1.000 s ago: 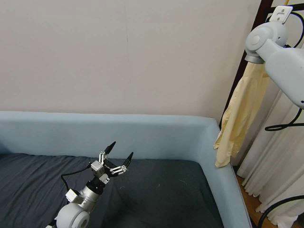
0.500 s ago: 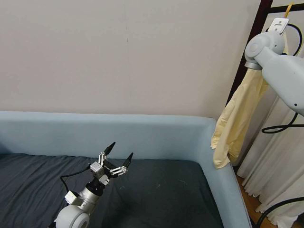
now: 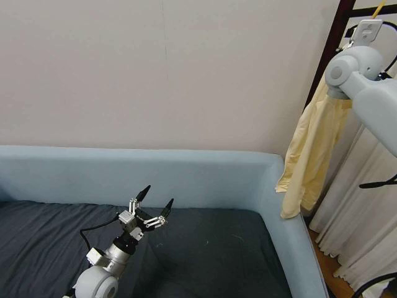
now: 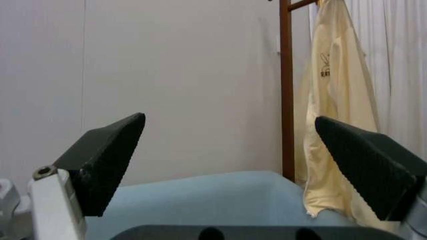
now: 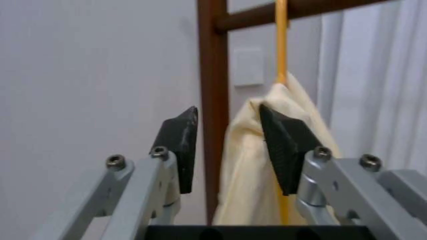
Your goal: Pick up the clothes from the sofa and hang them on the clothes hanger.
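The shirt [image 3: 310, 155] is pale yellow, plain, w/ one small dark print near the chest. The hanger it hangs on is orange-yellow. The rack [image 4: 287, 100] is dark red-brown wood. The sofa frame [image 3: 186, 174] is light blue; the seat cushion [image 3: 211, 254] is dark grey-blue, plain. The wall [image 3: 155, 74] is off-white, the curtains [image 3: 366, 205] white. Left gripper [image 3: 159, 196] & right gripper [image 5: 230, 145]: silver metal w/ black fingertips. The right arm [image 3: 372, 93] is light grey.
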`<state>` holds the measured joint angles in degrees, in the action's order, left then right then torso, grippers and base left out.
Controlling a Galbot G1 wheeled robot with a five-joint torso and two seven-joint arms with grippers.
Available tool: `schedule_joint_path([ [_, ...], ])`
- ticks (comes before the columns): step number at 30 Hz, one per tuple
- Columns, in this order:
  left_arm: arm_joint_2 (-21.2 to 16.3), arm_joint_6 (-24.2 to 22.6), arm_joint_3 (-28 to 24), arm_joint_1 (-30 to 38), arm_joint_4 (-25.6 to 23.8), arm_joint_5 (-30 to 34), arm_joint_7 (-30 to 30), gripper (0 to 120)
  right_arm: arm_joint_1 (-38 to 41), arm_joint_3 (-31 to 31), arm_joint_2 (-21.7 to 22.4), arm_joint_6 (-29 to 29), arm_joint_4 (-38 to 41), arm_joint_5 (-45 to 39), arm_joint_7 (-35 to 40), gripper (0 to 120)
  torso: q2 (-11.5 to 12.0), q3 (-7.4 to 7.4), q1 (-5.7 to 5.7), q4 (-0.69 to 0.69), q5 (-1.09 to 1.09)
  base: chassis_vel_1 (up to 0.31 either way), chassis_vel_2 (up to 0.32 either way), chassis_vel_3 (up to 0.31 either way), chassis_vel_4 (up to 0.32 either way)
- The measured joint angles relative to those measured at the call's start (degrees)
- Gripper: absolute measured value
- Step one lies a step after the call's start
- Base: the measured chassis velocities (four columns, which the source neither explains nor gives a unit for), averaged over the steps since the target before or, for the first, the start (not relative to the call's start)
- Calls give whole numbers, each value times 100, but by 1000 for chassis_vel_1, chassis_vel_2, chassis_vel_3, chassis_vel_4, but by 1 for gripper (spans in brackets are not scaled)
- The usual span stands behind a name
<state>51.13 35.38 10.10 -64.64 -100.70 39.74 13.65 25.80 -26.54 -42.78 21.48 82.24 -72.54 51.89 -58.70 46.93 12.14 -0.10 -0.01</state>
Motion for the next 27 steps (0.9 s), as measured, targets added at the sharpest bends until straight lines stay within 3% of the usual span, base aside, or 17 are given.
schedule_joint_path([
  [4,28,-17,39,-56,1,-27,-31,100,-445,371,291,-385,865,93,-423,57,0,0,0,2,0,0,0,0,0],
  [7,120,-26,179,-136,-71,10,-138,100,-1043,771,571,-1065,1442,255,-1403,68,0,0,0,3,-3,0,0,0,0],
  [8,120,-26,179,-136,-71,10,-138,100,-1043,771,571,-1065,1442,255,-1403,68,0,0,0,3,-3,0,0,0,0],
  [12,352,-165,623,-337,-427,279,-499,100,-2575,1552,921,-2455,1665,727,-3244,85,0,0,-1,-2,5,0,0,0,0],
  [14,406,-209,708,-384,-519,304,-595,100,-2860,1654,940,-2622,1686,833,-3457,90,0,1,0,-2,8,0,0,0,0],
  [15,550,-423,944,-560,-799,260,-1048,100,-3644,2080,907,-2905,1845,1091,-3784,97,0,1,0,-1,4,0,0,0,0],
  [18,619,-560,1040,-665,-954,173,-1370,100,-4110,2346,846,-2958,1982,1231,-3872,99,0,0,0,1,-2,0,0,0,0],
  [21,858,-780,1304,-993,-1261,-190,-2124,100,-5399,2865,598,-2990,2365,2046,-3990,100,0,1,0,3,5,0,0,0,0],
  [22,858,-780,1304,-993,-1261,-190,-2124,100,-5399,2865,598,-2990,2365,2046,-3990,100,0,1,0,3,5,0,0,0,0],
  [27,1551,-749,1626,-1619,-1452,-1000,-2620,100,-7082,3298,-20,-3521,2523,3713,-4672,100,0,0,0,4,-1,0,0,0,0],
])
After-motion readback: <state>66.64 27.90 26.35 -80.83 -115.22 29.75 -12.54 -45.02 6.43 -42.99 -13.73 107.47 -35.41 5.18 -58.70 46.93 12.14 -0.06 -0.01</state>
